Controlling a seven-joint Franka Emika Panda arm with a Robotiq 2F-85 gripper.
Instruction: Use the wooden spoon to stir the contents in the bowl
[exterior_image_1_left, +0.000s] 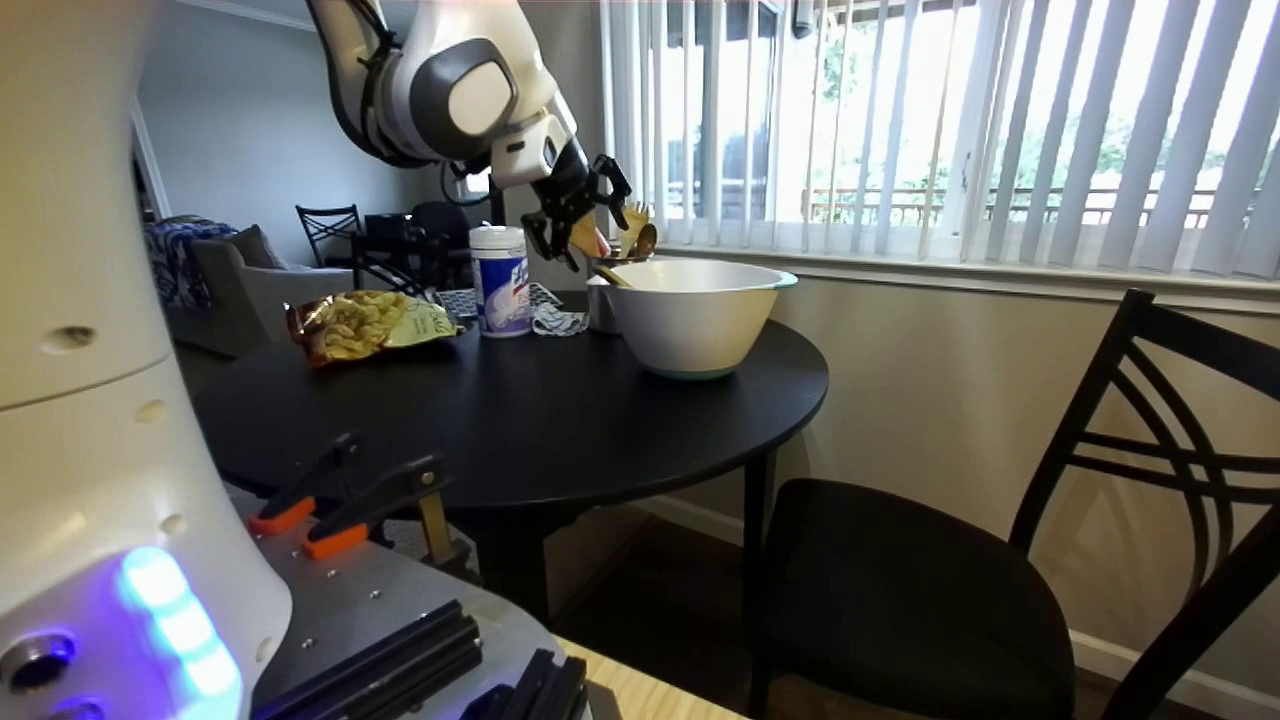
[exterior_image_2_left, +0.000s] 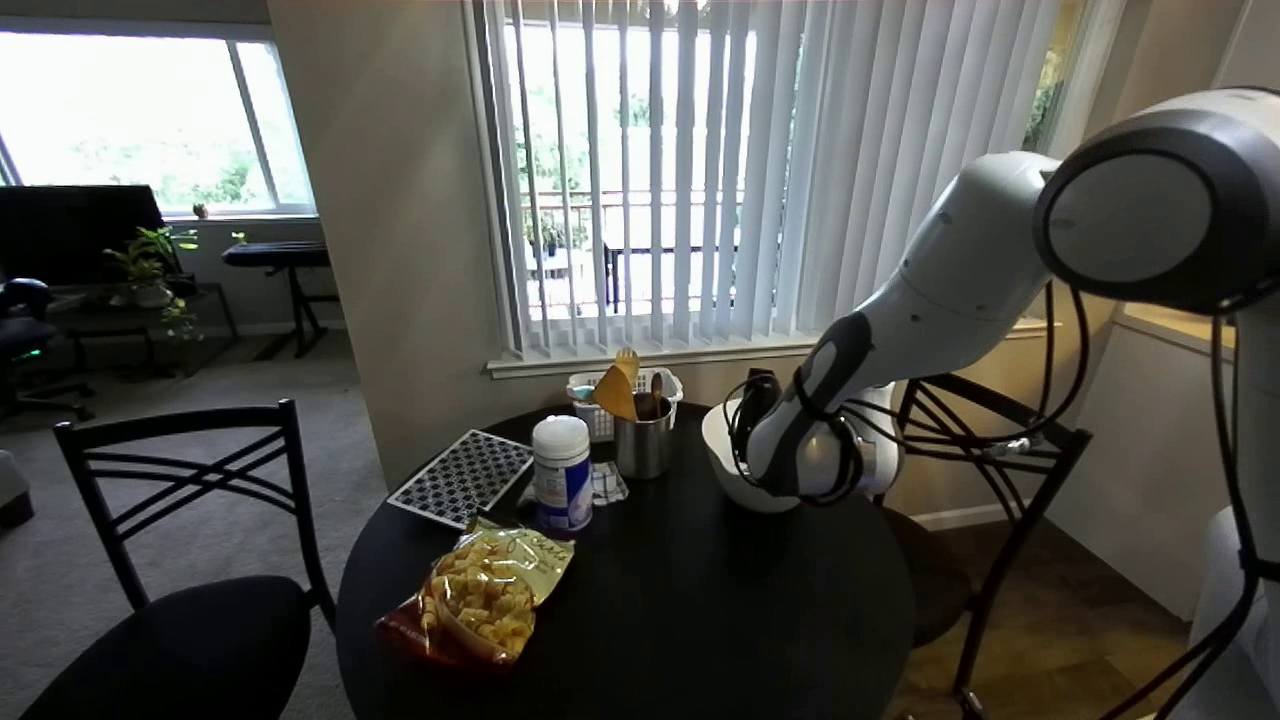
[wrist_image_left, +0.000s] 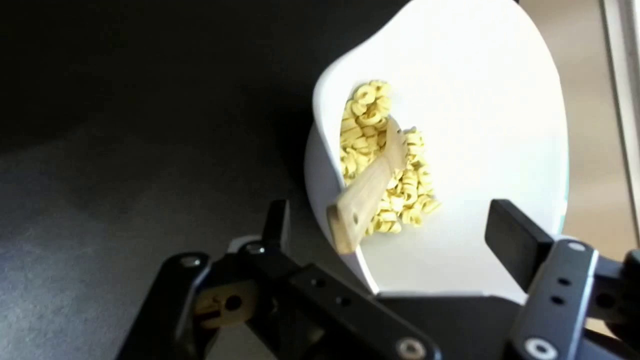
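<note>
Spoon (wrist_image_left: 375, 181) ungrasped; reaching step, seemingly.
Claw (wrist_image_left: 395, 232) spread near bowl (wrist_image_left: 475, 100); next should probably straddle and pinch the handle (wrist_image_left: 356, 207).

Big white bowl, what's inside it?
Small yellow curly pieces lie in the bowl, with the wooden spoon slanting down to them. Whatever sits under the spoon or top pieces is covered.

On the table (exterior_image_2_left: 660, 620), in an exterior view: snack bag (exterior_image_2_left: 485, 592) at near left, canister (exterior_image_2_left: 563, 473) just behind, board (exterior_image_2_left: 463, 478) at far left, utensil holder (exterior_image_2_left: 643, 450) right of the canister, basket (exterior_image_2_left: 601, 426) behind the utensil holder, bowl (exterior_image_2_left: 732, 480) at far right. In the wrist view: pasta (wrist_image_left: 361, 137) in the bowl, wooden spoon (wrist_image_left: 369, 186) slanting from the pasta across the left rim, gripper (wrist_image_left: 390, 219) near the handle end.
</note>
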